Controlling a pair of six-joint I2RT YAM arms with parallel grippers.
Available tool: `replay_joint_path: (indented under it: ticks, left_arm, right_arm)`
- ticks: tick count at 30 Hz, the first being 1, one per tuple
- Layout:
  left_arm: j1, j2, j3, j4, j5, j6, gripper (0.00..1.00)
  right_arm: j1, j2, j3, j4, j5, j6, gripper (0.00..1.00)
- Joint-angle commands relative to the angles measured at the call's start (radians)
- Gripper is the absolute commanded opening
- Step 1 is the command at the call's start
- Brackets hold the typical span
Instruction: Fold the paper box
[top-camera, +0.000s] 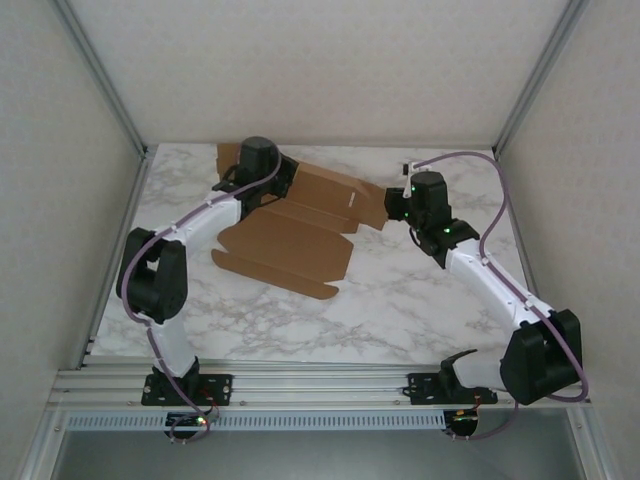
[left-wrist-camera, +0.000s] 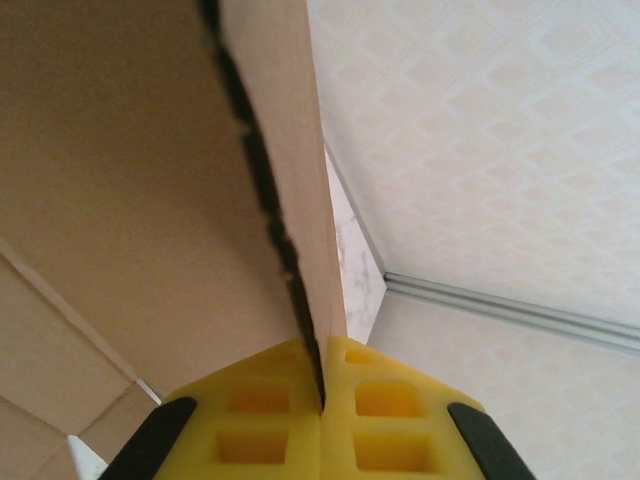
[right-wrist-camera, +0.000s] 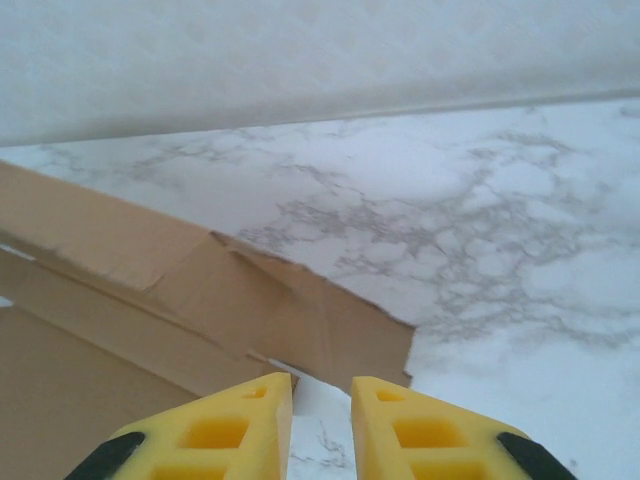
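- Top external: box (top-camera: 290, 240) lay opened out on the marble table (top-camera: 400, 300), left of centre, w/ its far part reaching toward the back wall (top-camera: 330, 70)
- Near long edge of box looked turned up a little, a darker strip along it; rest of the sheet approx flat
- L arm reached over the far-left part of box
- L gripper (left-wrist-camera: 322, 378) was clenched on a flap (left-wrist-camera: 295, 180) of the box, w/ the thin cardboard edge pinched btwn the yellow pads (left-wrist-camera: 250, 420)
- Left wrist view: that flap rose straight up from the pads; a broad brown panel lay to its left, patterned wall & a sliver of table to its right
- R gripper (right-wrist-camera: 320, 395) sat well above the table at the box's right end
- Top view: R gripper's black body met the right tip of the cardboard; touching or just overlapping, couldn't tell
- Right wrist view: R jaws stood slightly apart w/ a narrow gap, nothing btwn them, bare marble showing thru
- A creased box corner lay just ahead of the R fingertips, near but not gripped
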Motion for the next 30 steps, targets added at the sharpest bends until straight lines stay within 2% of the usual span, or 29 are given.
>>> replay_joint_path:
  ticks: [1, 7, 14, 21, 30]
  left_arm:
    - [-0.004, -0.063, -0.047, 0.055, -0.044, 0.090, 0.00]
    - [-0.002, -0.081, -0.136, 0.161, -0.016, 0.103, 0.00]
    - [0.023, -0.089, -0.242, 0.335, 0.072, 0.095, 0.00]
    - [0.033, -0.115, -0.396, 0.585, 0.128, 0.015, 0.00]
    - [0.040, -0.144, -0.521, 0.777, 0.085, -0.010, 0.00]
  right_arm:
    - [-0.021, 0.020, -0.022, -0.050, -0.003, 0.102, 0.19]
    - [-0.031, 0.039, -0.062, -0.061, -0.123, 0.180, 0.15]
    - [-0.038, 0.053, -0.084, -0.055, -0.168, 0.170, 0.16]
    - [-0.053, 0.118, 0.015, -0.056, -0.148, 0.075, 0.20]
    - [-0.059, 0.230, 0.183, 0.008, -0.279, -0.022, 0.25]
